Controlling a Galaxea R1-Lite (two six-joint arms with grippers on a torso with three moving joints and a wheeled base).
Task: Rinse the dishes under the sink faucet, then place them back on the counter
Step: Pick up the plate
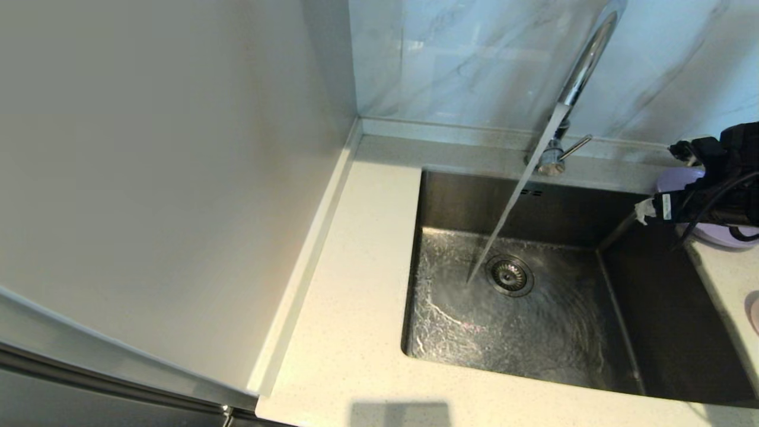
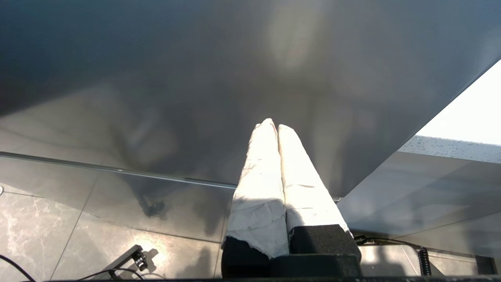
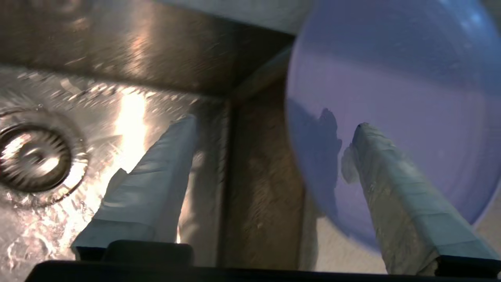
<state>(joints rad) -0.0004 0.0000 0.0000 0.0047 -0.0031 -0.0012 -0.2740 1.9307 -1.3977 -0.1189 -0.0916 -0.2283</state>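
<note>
Water runs from the chrome faucet [image 1: 584, 65] into the steel sink [image 1: 456, 201], landing beside the drain strainer [image 1: 509, 275]. The lavender plate [image 1: 682, 178] lies on the counter at the sink's far right corner, partly hidden by my right arm [image 1: 723, 190]. In the right wrist view my right gripper [image 3: 274, 121] is open. One of its fingers [image 3: 395, 184] is above the plate [image 3: 391, 86], the other hangs over the basin, and nothing is between them. A sliver of the pink bowl [image 1: 754, 313] shows at the right edge. My left gripper [image 2: 273, 124] is shut and empty, parked low by a cabinet front.
The off-white counter [image 1: 356, 267] runs left of and in front of the sink, bounded by a tall pale side panel [image 1: 166, 178]. The faucet lever [image 1: 576, 147] sticks out to the right. The marble wall [image 1: 474, 59] stands behind.
</note>
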